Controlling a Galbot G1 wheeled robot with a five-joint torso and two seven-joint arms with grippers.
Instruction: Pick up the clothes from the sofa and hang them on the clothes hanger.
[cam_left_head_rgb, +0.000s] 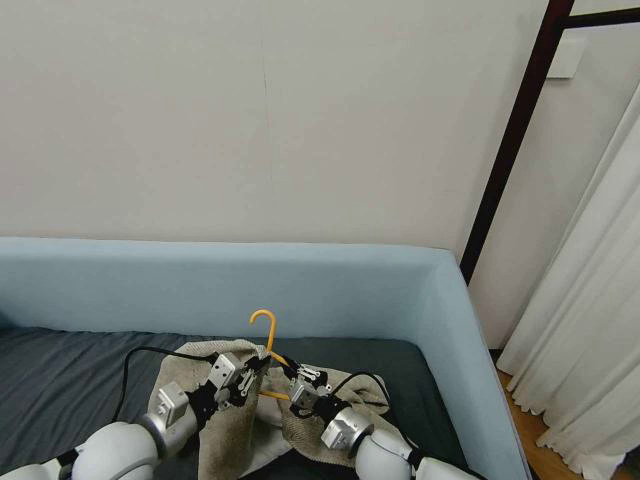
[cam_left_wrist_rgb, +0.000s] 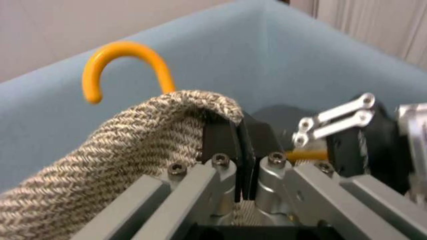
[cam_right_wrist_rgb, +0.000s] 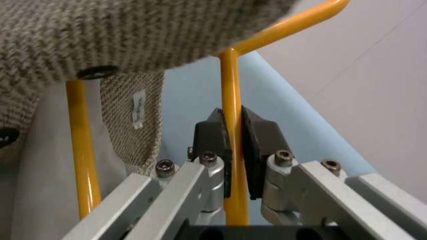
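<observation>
Grips the orange hanger (cam_right_wrist_rgb: 230, 90) with the right pincer (cam_right_wrist_rgb: 233, 137), pads pinched tight on one thin bar of the frame. Grips the grey-brown woven garment (cam_left_wrist_rgb: 120, 150) with the left pincer (cam_left_wrist_rgb: 240, 132), pads pressed together on the folded rim of the cloth, just beside the right pincer.

Carries the garment draped over the hanger. Shows, from the right wrist, a dark button (cam_right_wrist_rgb: 97, 72) and a white label (cam_right_wrist_rgb: 138, 107) on the cloth, next to a second orange bar.

Holds hanger and garment low over the sofa seat (cam_left_head_rgb: 70, 380), directly in front of the robot, with the lower folds of cloth heaped on the cushion.

Points the hook (cam_left_head_rgb: 262, 322) upward and away, toward the back of the sofa, with its tip curled over to the robot's left. Sets the long axis of the hanger crosswise, roughly left to right, from one pincer to the other.

Beneath and around the work: a dark grey seat. Behind it, a pale blue padded backrest (cam_left_head_rgb: 250, 285), joined at the right to a side panel (cam_left_head_rgb: 450, 320) of the same colour.

Farther back, a plain off-white wall (cam_left_head_rgb: 250, 120). At the right, past the sofa, a dark post (cam_left_head_rgb: 510, 150), white curtains (cam_left_head_rgb: 590, 330) and a strip of wooden floor (cam_left_head_rgb: 520, 410).
</observation>
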